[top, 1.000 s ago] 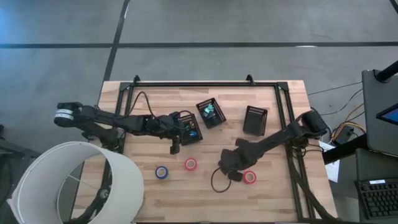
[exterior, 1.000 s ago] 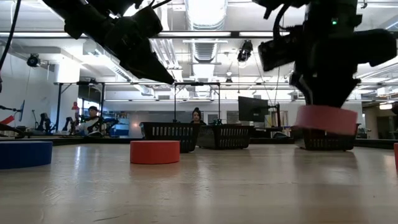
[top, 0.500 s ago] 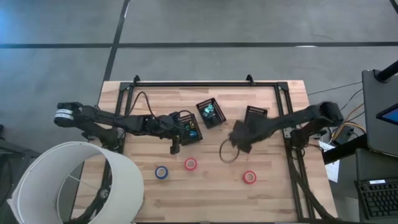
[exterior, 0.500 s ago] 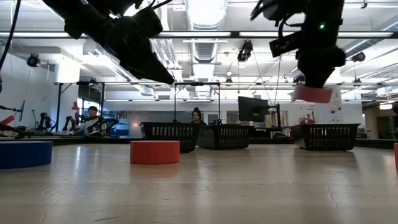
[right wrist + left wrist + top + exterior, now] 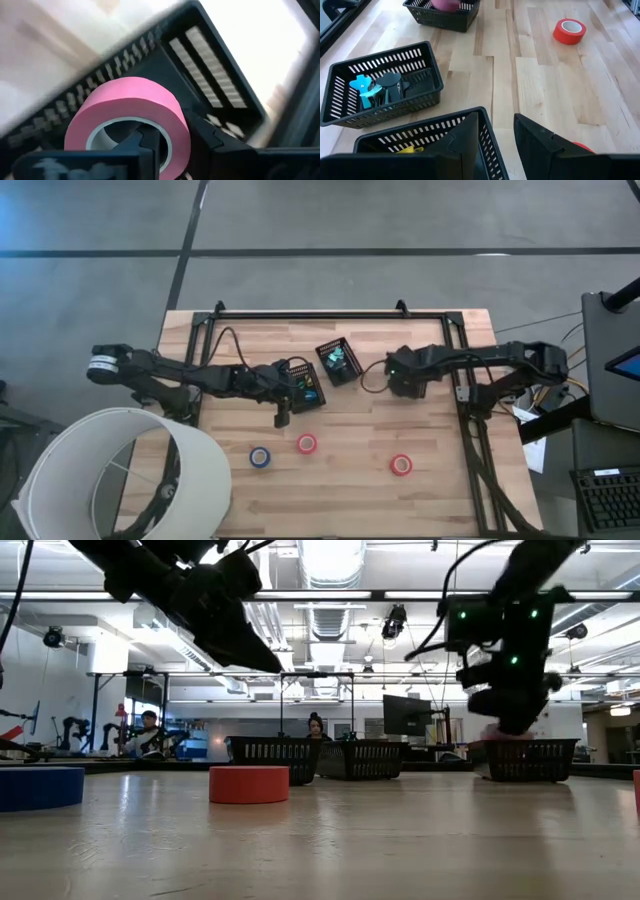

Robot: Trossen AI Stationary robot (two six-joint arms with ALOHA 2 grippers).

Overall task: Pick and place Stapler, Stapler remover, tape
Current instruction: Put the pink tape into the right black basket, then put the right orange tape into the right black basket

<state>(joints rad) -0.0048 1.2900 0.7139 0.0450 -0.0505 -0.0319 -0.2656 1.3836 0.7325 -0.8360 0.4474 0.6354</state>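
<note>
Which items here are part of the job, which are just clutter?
Job:
- pink tape held in the right claw, over the right-hand bin
- two red tapes
- blue tape
- middle bin and left bin

Lying about:
- white lampshade
- left claw, waiting over the left bin

No text, label or number is legible — nothing readable anywhere.

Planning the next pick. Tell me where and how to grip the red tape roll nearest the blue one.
The red tape roll lies flat on the table, hollow centre up, with bare wood all round. Probably best to come straight down from above and pinch its wall, one finger in the hole and one outside, or span its outer rim. The left gripper is nearest.
</note>
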